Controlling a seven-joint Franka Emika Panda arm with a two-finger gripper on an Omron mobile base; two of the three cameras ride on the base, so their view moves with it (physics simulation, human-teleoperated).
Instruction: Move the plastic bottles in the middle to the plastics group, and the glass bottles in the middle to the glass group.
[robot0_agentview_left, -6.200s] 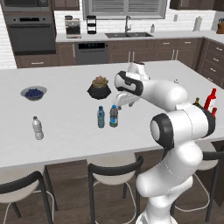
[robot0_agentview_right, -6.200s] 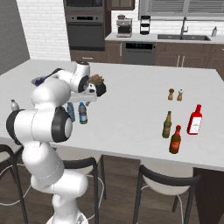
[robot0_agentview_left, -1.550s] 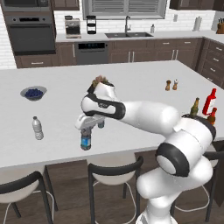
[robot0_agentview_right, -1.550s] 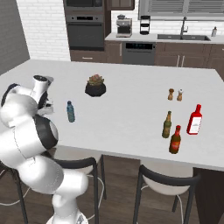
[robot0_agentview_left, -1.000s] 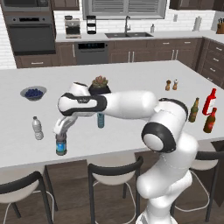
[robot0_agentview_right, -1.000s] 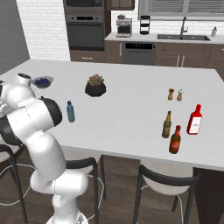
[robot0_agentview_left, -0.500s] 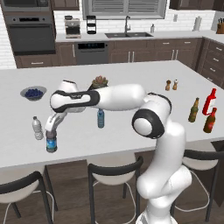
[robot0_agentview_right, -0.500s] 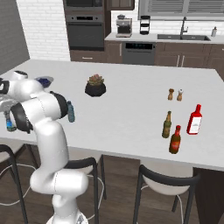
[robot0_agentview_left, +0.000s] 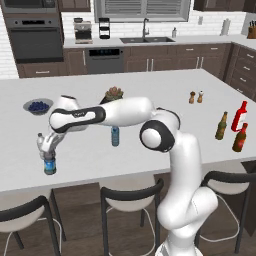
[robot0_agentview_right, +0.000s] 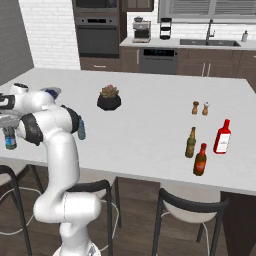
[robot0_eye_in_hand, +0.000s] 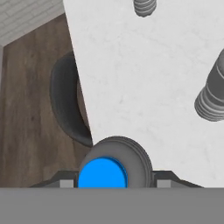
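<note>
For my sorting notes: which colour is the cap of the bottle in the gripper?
Bright blue; the cap shows best in the hand view.

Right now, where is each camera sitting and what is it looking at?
Left base view: behind the arm's left, facing the island counter and kitchen; the white arm stretches left to the gripper on a blue-capped bottle.
Right base view: behind the arm's right, same counter; arm at left.
Hand view: above the bottle, looking straight down at its cap and a stool.
All three share that bottle.
</note>
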